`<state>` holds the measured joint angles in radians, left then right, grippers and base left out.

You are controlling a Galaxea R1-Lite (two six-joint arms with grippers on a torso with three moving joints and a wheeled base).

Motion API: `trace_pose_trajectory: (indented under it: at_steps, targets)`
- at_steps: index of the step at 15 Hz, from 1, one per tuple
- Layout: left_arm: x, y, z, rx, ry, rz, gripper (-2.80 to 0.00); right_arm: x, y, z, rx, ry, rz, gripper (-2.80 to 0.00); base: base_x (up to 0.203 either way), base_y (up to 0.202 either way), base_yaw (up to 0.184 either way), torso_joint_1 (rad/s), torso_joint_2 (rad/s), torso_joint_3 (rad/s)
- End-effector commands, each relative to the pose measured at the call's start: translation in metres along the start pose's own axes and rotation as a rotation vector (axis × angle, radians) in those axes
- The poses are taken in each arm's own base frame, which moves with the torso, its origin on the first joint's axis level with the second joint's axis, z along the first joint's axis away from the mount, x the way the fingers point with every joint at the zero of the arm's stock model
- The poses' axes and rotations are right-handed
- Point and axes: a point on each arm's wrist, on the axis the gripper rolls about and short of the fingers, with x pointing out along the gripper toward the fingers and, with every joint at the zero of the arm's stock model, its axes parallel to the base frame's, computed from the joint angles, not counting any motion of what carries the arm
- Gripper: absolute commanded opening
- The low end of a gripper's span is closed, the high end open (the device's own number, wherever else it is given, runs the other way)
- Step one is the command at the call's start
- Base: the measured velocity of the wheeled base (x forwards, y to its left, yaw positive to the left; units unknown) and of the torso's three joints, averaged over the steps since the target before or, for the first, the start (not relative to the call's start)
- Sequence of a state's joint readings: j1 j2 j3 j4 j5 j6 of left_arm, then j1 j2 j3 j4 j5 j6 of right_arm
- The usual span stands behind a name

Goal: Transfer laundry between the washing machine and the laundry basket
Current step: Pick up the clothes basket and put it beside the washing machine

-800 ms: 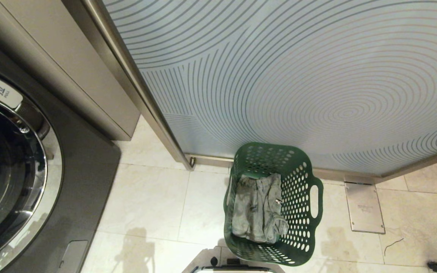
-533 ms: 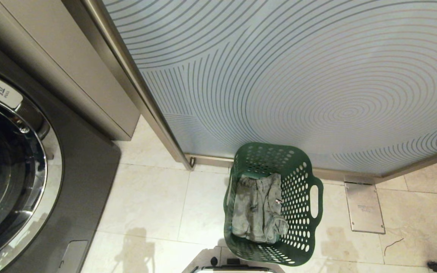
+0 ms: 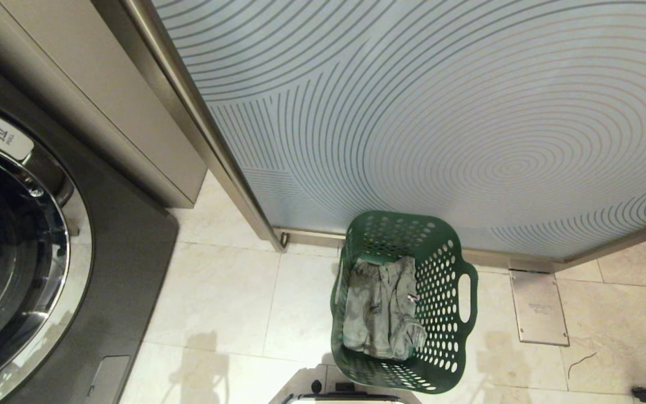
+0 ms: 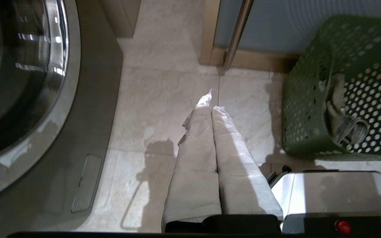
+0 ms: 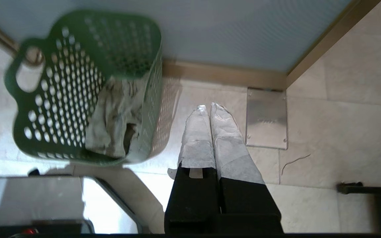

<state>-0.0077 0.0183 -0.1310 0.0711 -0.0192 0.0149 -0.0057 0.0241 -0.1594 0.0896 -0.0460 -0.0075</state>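
Denim garment (image 3: 382, 307) lies crumpled in green basket (image 3: 466, 264) nr washer (image 3: 127, 247). Soft, light, floppy; pinch a top fold. L gripper (image 4: 211, 100) & R gripper (image 5: 206, 108) both closed, empty.

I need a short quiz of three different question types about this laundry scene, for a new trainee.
1. True or false: the faded grey-green denim garment lies inside the dark green perforated plastic basket.
2. Which is shut? A) left gripper only B) right gripper only C) both
3. Fill in: the chrome-ringed glass door of the dark grey washing machine is ____.

Key: 1 true; 2 C; 3 closed.
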Motion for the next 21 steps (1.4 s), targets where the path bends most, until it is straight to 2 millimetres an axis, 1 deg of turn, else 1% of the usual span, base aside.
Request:
trace_pose_trajectory:
  at_steps: [1, 2, 3, 4, 5, 6, 7, 8, 9, 10, 12, 14, 15, 16, 17, 19, 21]
  targets:
    - [-0.004, 0.000, 0.035, 0.001, -0.003, -0.007, -2.80, -0.007, -0.001, 0.042, 0.003, -0.011, -0.007, -2.80, 0.000, 0.000, 0.000, 0.000, 0.00, 0.000]
    - [0.000, 0.001, 0.059, 0.000, 0.060, -0.023, -2.80, -0.004, -0.001, 0.067, 0.010, 0.049, -0.009, -2.80, 0.000, 0.000, 0.000, 0.000, 0.00, 0.000]
    - [0.012, 0.000, 0.072, -0.004, 0.165, -0.052, -2.80, 0.010, 0.000, 0.085, 0.020, 0.154, -0.010, -2.80, 0.000, 0.000, 0.000, 0.000, 0.00, 0.000]
    - [0.028, 0.000, 0.077, -0.014, 0.282, -0.092, -2.80, 0.030, 0.000, 0.098, 0.031, 0.272, -0.012, -2.80, 0.000, 0.000, 0.000, 0.000, 0.00, 0.000]
    - [0.046, -0.001, 0.076, -0.031, 0.398, -0.139, -2.80, 0.054, 0.002, 0.105, 0.043, 0.388, -0.015, -2.80, 0.000, 0.000, 0.000, 0.000, 0.00, 0.000]
    - [0.062, -0.002, 0.073, -0.048, 0.484, -0.183, -2.80, 0.078, 0.003, 0.108, 0.054, 0.483, -0.020, -2.80, 0.000, 0.000, 0.000, 0.000, 0.00, 0.000]
    - [0.073, -0.003, 0.069, -0.055, 0.537, -0.217, -2.80, 0.099, 0.004, 0.107, 0.062, 0.541, -0.023, -2.80, 0.000, 0.000, 0.000, 0.000, 0.00, 0.000]
    - [0.082, -0.003, 0.063, -0.061, 0.586, -0.243, -2.80, 0.120, 0.005, 0.106, 0.071, 0.552, -0.023, -2.80, 0.000, 0.000, 0.000, 0.000, 0.00, 0.000]
    - [0.089, -0.004, 0.059, -0.064, 0.617, -0.257, -2.80, 0.136, 0.007, 0.104, 0.082, 0.546, -0.016, -2.80, 0.000, 0.000, 0.000, 0.000, 0.00, 0.000]
    - [0.095, -0.004, 0.059, -0.068, 0.636, -0.270, -2.80, 0.145, 0.009, 0.096, 0.099, 0.568, -0.009, -2.80, 0.000, 0.000, 0.000, 0.000, 0.00, 0.000]
    - [0.099, -0.008, 0.051, -0.053, 0.684, -0.352, -2.80, 0.149, 0.011, 0.080, 0.148, 0.631, -0.016, -2.80, 0.000, 0.000, 0.000, 0.000, 0.00, 0.000]
    - [0.107, -0.013, 0.041, -0.066, 0.768, -0.406, -2.80, 0.157, 0.012, 0.066, 0.150, 0.705, -0.028, -2.80, 0.000, 0.000, 0.000, 0.000, 0.00, 0.000]
    - [0.113, -0.017, 0.035, -0.077, 0.820, -0.433, -2.80, 0.159, 0.012, 0.056, 0.147, 0.740, -0.030, -2.80, 0.000, 0.000, 0.000, 0.000, 0.00, 0.000]
    - [0.121, -0.022, 0.030, -0.088, 0.860, -0.454, -2.80, 0.166, 0.013, 0.049, 0.143, 0.752, -0.029, -2.80, 0.000, 0.000, 0.000, 0.000, 0.00, 0.000]
    - [0.132, -0.027, 0.025, -0.095, 0.898, -0.469, -2.80, 0.177, 0.015, 0.043, 0.143, 0.751, -0.028, -2.80, 0.000, 0.000, 0.000, 0.000, 0.00, 0.000]
    - [0.160, -0.041, 0.015, -0.080, 0.942, -0.489, -2.80, 0.206, 0.018, 0.028, 0.140, 0.763, -0.031, -2.80, 0.000, 0.000, 0.000, 0.000, 0.00, 0.000]
    - [0.185, -0.065, 0.003, -0.014, 0.959, -0.519, -2.80, 0.235, 0.021, 0.016, 0.141, 0.733, -0.030, -2.80, 0.000, 0.000, 0.000, 0.000, 0.00, 0.000]
